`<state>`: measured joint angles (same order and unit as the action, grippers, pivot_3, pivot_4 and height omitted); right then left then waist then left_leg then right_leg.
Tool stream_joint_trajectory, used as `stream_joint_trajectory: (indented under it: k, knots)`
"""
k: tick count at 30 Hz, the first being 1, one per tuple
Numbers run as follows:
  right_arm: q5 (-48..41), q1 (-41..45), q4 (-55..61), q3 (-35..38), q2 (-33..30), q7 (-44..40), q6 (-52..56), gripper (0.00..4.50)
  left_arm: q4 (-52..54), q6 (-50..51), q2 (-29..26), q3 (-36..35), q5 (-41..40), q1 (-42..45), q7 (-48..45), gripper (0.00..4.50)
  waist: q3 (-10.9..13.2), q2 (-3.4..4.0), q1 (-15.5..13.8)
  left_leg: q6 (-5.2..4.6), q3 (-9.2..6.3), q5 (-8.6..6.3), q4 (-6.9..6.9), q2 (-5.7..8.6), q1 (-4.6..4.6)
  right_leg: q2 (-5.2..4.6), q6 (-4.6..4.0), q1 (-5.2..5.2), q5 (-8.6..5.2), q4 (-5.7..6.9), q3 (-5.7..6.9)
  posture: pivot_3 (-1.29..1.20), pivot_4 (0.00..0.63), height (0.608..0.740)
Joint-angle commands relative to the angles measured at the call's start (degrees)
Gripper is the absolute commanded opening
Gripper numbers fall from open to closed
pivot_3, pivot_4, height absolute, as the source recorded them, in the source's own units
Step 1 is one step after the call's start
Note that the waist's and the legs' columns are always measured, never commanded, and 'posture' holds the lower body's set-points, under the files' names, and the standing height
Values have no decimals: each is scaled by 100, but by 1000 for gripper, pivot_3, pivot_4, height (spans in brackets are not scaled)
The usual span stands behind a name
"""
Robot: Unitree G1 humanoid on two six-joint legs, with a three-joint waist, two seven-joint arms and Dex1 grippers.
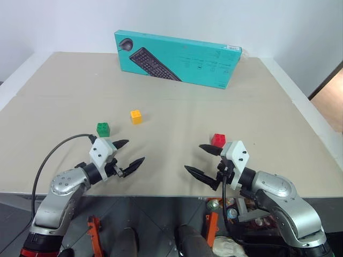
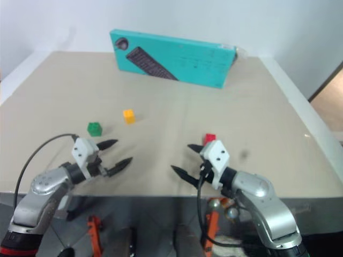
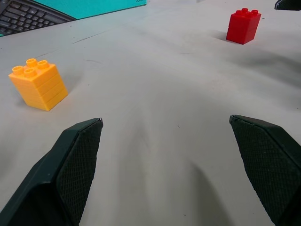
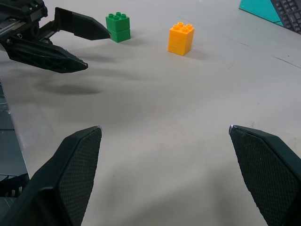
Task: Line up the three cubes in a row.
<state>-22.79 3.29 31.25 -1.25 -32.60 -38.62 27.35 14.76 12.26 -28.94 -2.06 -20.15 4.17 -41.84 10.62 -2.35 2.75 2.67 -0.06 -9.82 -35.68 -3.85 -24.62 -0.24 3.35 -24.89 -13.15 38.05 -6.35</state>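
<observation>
Cubes were scattered over the table [image 1: 177,115], not yet in any row: the green cube [image 1: 103,129] sat just ahead of the left claw [image 1: 129,153], the yellow cube [image 1: 136,116] a little farther back and toward the middle, and the red cube [image 1: 218,140] well apart from both, just behind the upper finger of the right claw [image 1: 203,160]. All three stood upright, studs on top, none touching another.

Both claws were held low over the near edge of the table, turned inward toward each other, fingers spread wide and nothing gripped between them. This was judged to be a ready pose, with each claw posted near the cube it could most easily take (green for the left, red for the right).

A teal keyboard box [image 1: 177,58] was propped on its long edge at the far side of the table, well clear of the cubes, and seemed to play no part. A keyboard and a mouse were pictured on its face; small white print and a label at one end were present but could not be read, and no brand could be made out.
</observation>
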Motion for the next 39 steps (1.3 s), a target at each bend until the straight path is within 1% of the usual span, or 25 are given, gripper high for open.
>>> stream_joint_trajectory:
  k: [1,4,14,19,24,27,31,34,39]
  knots:
    - [31,-17,93,74,29,45,-163,4500,17,-211,34,49,-111,128,-247,4469,0,0,0,0,0,0,0,0,0,0,0,0,0,0,0,0,150,740]
    - [98,-151,147,114,77,167,-237,4500,-62,-277,136,71,-406,214,-617,4469,0,0,0,0,0,0,-1,0,-1,0,0,0,0,0,1,0,150,740]
    - [138,-307,387,93,95,412,-190,4500,-243,-304,171,115,-426,366,-928,4469,0,0,0,0,-1,0,-2,1,0,0,0,2,0,1,0,0,150,740]
    - [305,-303,430,104,158,634,-269,4500,-301,-307,183,159,-434,421,-979,4469,0,0,0,0,-1,0,-2,1,0,0,0,2,0,1,0,0,150,740]
    - [909,-54,265,237,541,1480,-480,4500,-291,-363,165,253,-421,466,-1130,4469,0,0,0,0,-1,0,-3,1,0,1,0,1,1,1,0,0,150,740]
    - [1264,104,39,257,711,1945,-366,4500,-258,-453,132,384,-345,507,-1285,4469,-1,0,0,0,-1,1,-7,1,-1,0,1,2,2,1,0,0,150,740]
    - [1338,216,-35,339,1142,2453,-80,4500,-293,-479,139,447,-317,601,-1304,4469,-1,-1,-1,0,-2,1,-4,2,-1,0,1,2,3,1,0,0,150,740]
    - [1571,182,-117,270,1258,2640,-112,4500,-328,-473,148,455,-302,653,-1303,4469,-2,0,0,0,-2,1,-1,2,-2,0,1,0,2,2,0,0,150,740]
    - [1328,280,-360,611,1707,2917,31,4500,-321,-449,124,456,-285,661,-1309,4469,-2,1,1,0,-2,1,1,2,-1,1,2,0,2,2,0,0,150,740]
